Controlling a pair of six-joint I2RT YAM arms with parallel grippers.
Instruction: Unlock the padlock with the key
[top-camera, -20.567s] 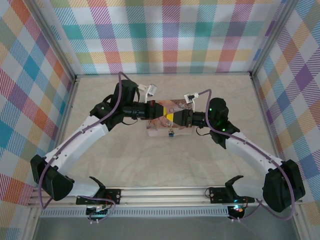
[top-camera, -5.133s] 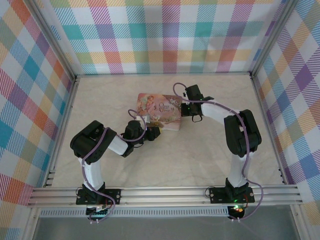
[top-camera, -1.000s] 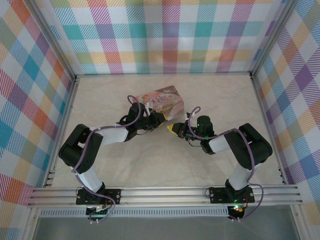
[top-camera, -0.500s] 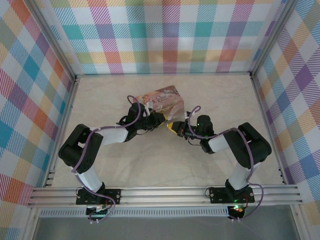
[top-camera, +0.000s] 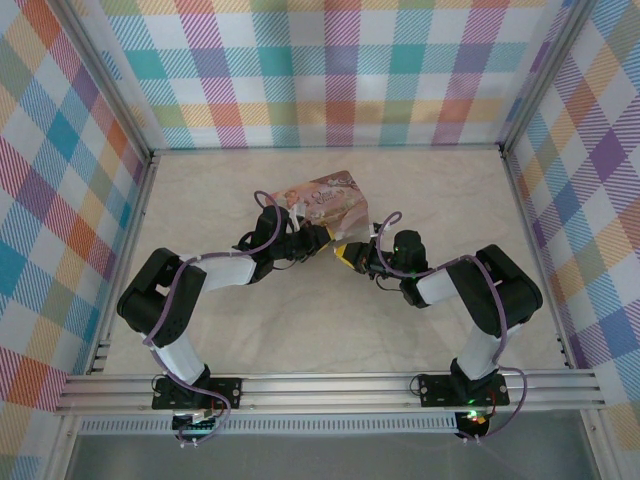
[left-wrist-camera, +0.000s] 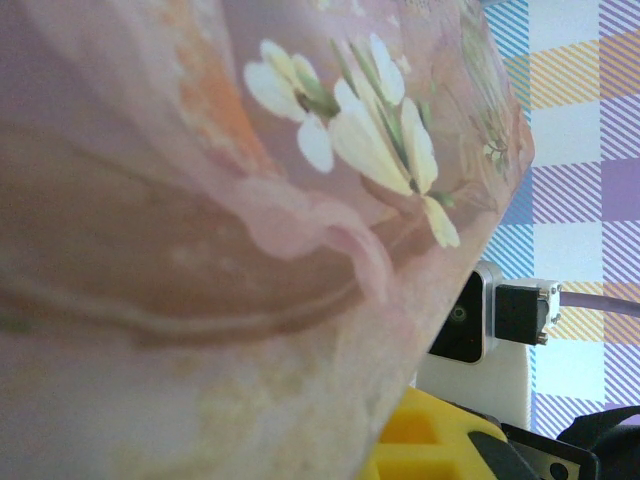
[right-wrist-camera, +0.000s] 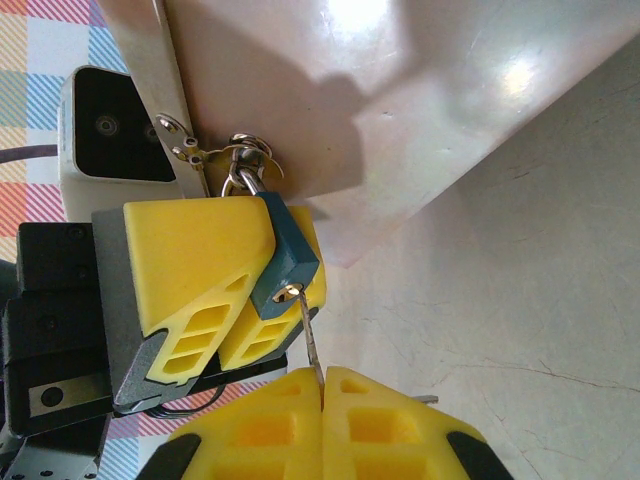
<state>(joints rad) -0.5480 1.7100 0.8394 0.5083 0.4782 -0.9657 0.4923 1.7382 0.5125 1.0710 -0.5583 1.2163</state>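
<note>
The pink tin (left-wrist-camera: 200, 250), painted with white flowers (left-wrist-camera: 350, 120), looms close and blurred. Past its lower right edge sit a yellow tool finger (left-wrist-camera: 430, 448), a white camera (left-wrist-camera: 478, 320) and the plaid wall (left-wrist-camera: 580, 150).

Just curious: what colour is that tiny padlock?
The padlock is teal-blue, silvery shackle; clearest in right wrist view.

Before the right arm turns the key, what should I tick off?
1. Right gripper shut on the key: ok.
2. Key tip in the padlock keyhole: ok.
3. Key fully seated: cannot tell.
4. Left gripper clamping the padlock body: ok.
5. Shackle threaded through the clasp of the pink tin: ok.
</note>
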